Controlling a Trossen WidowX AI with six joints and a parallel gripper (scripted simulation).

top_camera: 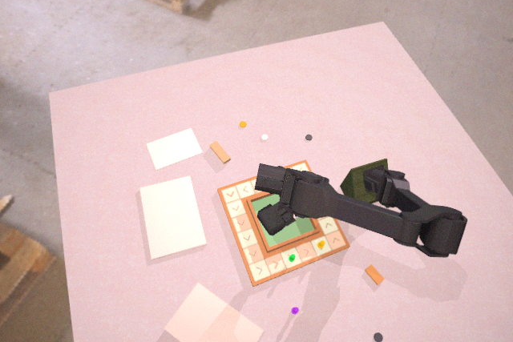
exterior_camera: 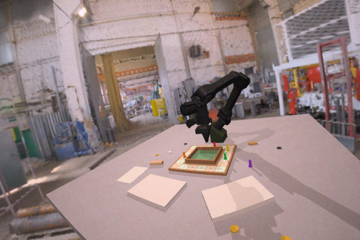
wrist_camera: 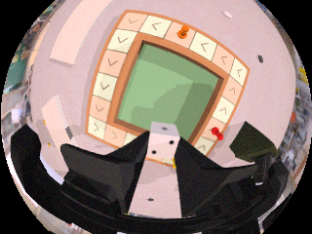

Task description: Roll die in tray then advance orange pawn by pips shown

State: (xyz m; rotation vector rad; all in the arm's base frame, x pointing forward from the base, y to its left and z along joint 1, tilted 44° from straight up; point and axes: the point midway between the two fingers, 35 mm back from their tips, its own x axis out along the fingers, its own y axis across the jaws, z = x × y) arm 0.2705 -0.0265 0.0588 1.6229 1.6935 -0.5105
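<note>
My gripper is shut on the white die, held in the air above the board. One pip shows on one die face and two on another. In the wrist view the die overlaps the near wall of the tray, whose visible green floor is bare. The orange pawn stands on the track's far row in the wrist view, third square from the left corner, where arrows point left. The arm hides it in the top view.
A red pawn, a yellow pawn and a green pawn stand on the track. A purple pawn stands off the board. Pale slabs, small blocks and discs lie around.
</note>
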